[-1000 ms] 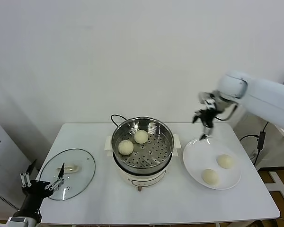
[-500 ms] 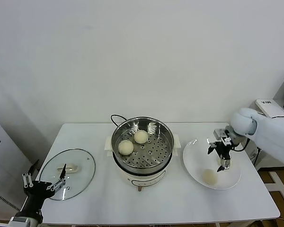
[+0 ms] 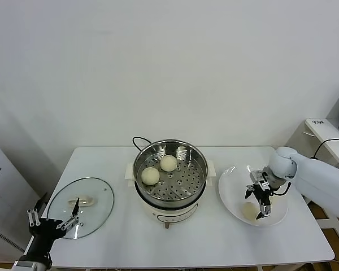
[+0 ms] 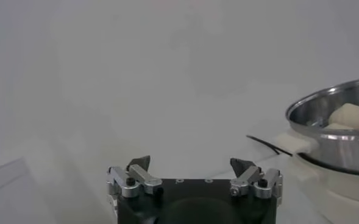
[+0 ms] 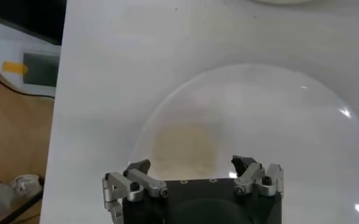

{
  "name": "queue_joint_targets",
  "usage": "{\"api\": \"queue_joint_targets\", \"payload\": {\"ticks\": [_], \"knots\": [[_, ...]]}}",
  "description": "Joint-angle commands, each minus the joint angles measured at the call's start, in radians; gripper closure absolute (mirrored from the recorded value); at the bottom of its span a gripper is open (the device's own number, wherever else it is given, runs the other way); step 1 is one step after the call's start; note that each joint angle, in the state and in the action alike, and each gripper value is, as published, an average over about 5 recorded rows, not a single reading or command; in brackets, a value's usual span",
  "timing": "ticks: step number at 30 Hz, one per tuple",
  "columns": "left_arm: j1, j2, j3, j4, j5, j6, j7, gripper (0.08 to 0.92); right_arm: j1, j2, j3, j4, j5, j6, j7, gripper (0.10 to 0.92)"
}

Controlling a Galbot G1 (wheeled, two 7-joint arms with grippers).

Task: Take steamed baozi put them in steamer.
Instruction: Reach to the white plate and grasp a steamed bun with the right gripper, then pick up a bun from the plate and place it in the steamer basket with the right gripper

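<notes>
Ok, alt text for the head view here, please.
The right hand, open, reaches down over a baozi on the white plate, right of the steamer holding two baozi. The left hand waits, open, near the glass lid.

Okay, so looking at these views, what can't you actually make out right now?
- Head view: the right gripper covers the farther round cream-white bun on the flat white plate; only the nearer bun shows.
- Right wrist view: the picture's lower edge and the gripper's body cut off whatever lies under the jaws.
- Left wrist view: the shiny round steel steamer basket is cut by the picture's edge, showing one bun.
</notes>
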Motion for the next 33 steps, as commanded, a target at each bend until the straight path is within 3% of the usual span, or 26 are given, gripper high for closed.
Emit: {"api": "queue_joint_targets", "payload": {"ticks": [1,9,14,26,33], "knots": [[0.002,-0.001,0.0,0.0,0.004,-0.002,0.0,0.177,-0.071,0.022,0.042,-0.017,-0.053,0.01,0.01,0.223],[0.001,0.002,-0.003,0.0,0.003,-0.002,0.0,0.177,0.002,-0.001,0.003,-0.008,-0.052,0.013,0.0,0.444],[-0.004,0.007,-0.006,0.0,0.001,-0.001,-0.001,0.177,0.165,0.001,-0.105,-0.013,0.029,0.018,-0.014,0.571],[-0.007,0.015,-0.031,0.0,-0.02,-0.004,-0.001,0.177,0.777,0.278,-0.369,-0.06,0.343,0.118,-0.072,0.601],[-0.01,0.007,-0.038,0.0,-0.028,-0.004,-0.001,0.177,0.814,0.425,-0.347,0.149,0.191,0.271,-0.079,0.598]]}}
